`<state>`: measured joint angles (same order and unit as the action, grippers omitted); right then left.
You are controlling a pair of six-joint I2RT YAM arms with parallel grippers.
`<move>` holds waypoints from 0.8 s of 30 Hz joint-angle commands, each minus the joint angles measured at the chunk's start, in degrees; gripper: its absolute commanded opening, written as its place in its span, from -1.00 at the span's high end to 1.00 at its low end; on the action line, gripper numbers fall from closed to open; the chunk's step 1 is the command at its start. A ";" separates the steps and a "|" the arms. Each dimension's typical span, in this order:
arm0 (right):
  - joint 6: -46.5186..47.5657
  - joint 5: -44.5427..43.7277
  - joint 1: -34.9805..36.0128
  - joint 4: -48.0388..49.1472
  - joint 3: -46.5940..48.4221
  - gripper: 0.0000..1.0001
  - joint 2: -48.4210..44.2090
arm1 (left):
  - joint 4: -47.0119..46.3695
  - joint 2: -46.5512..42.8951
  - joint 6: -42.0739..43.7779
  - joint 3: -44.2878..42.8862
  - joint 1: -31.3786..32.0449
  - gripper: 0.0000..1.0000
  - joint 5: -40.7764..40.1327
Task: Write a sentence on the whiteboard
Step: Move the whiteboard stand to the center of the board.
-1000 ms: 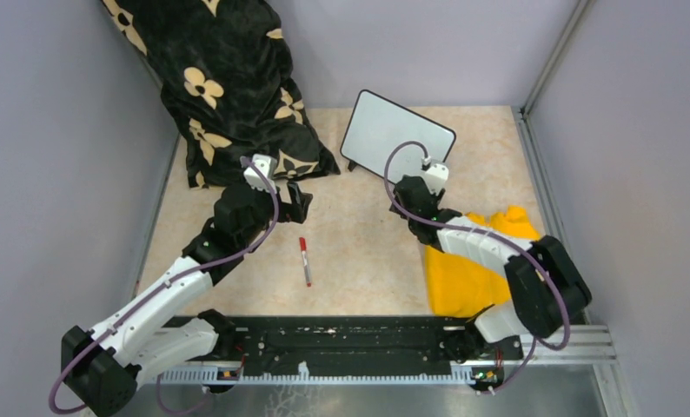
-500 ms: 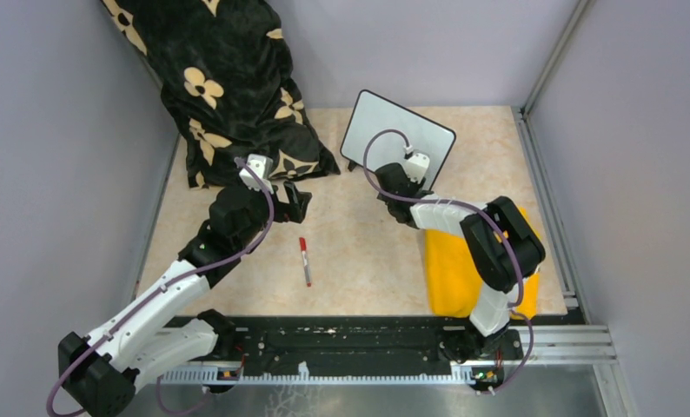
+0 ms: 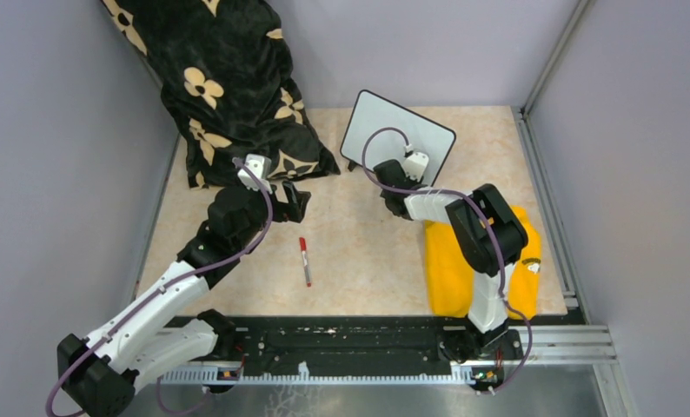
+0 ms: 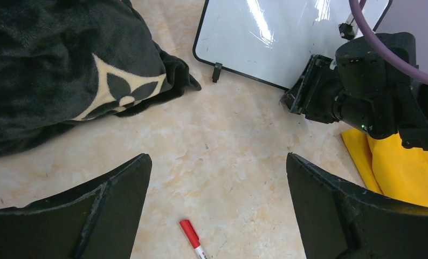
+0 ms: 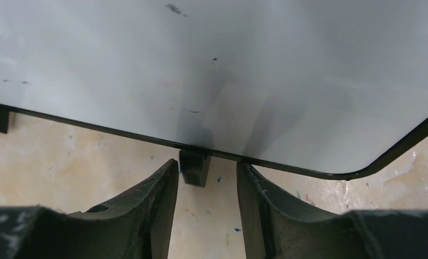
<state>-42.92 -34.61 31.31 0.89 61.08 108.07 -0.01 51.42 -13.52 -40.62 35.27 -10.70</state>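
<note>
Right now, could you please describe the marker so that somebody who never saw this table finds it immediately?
Start at the black flowered cloth in the far left corner of the table. Come toward the near edge, past the open left gripper, to the marker lying alone on the beige surface. It is the only thin stick there, white with a red cap.

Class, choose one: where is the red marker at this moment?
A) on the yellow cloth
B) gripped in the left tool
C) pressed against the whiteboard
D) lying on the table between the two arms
D: the red marker lies flat on the table, near the open left tool, which grips nothing.
</note>
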 commanded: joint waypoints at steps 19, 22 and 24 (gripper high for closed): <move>7.59 0.68 -1.58 5.13 -6.44 1.00 -4.07 | -0.87 0.31 -0.10 -0.25 0.32 -1.00 -0.12; 10.02 2.05 -1.12 5.41 -10.04 1.00 -6.53 | -0.87 0.68 -0.10 -0.26 0.33 -1.00 -0.02; 11.90 3.33 -0.43 5.47 -12.37 1.00 -8.63 | -0.78 0.84 -0.18 -0.26 0.25 -1.00 -0.03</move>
<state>-34.87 -33.78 30.00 7.51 52.86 104.14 -0.01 51.96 -13.52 -40.62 35.27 -10.98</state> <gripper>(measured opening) 0.076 0.998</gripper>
